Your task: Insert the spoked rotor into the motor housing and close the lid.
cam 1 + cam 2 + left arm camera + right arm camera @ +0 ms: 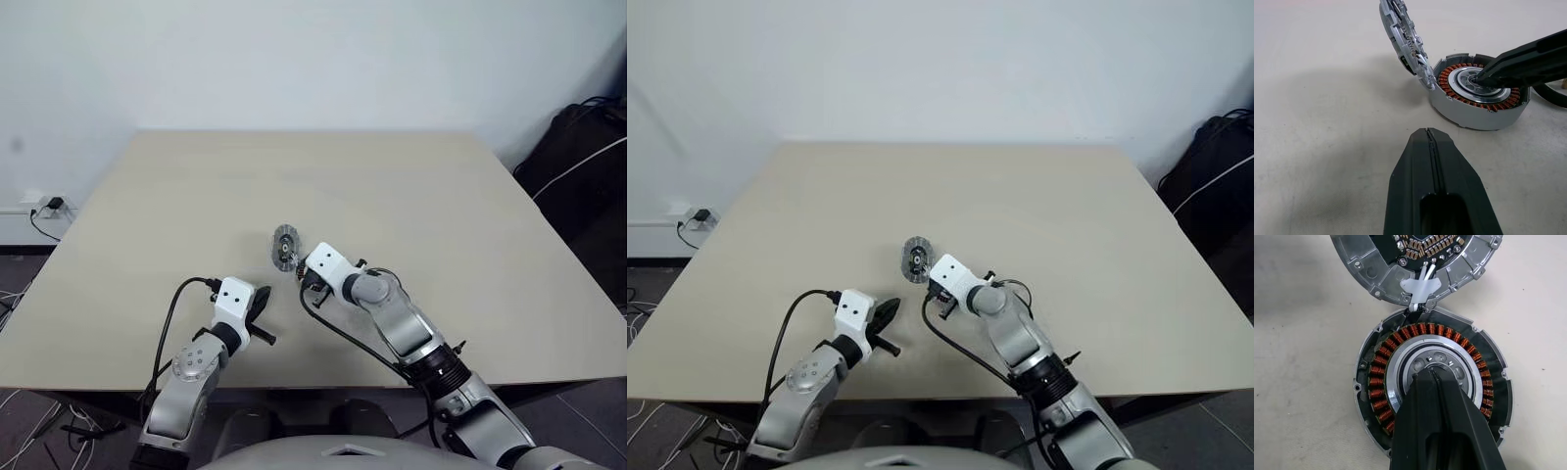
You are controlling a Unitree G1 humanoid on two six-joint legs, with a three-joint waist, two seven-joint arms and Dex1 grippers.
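Lid (1415, 264): rigid metal, hinged upright; I judge pushing its rim safest. Both my pincers clenched, empty.

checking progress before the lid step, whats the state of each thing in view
motor housing: flat on the table, open, copper windings exposed
spoked rotor: a silvery ring already sits inside the windings; spokes not discernible
lid: tilted up at the housing's edge, not closed
right tool: shut, tips at the housing's centre
left tool: shut, holding nothing, short of the housing
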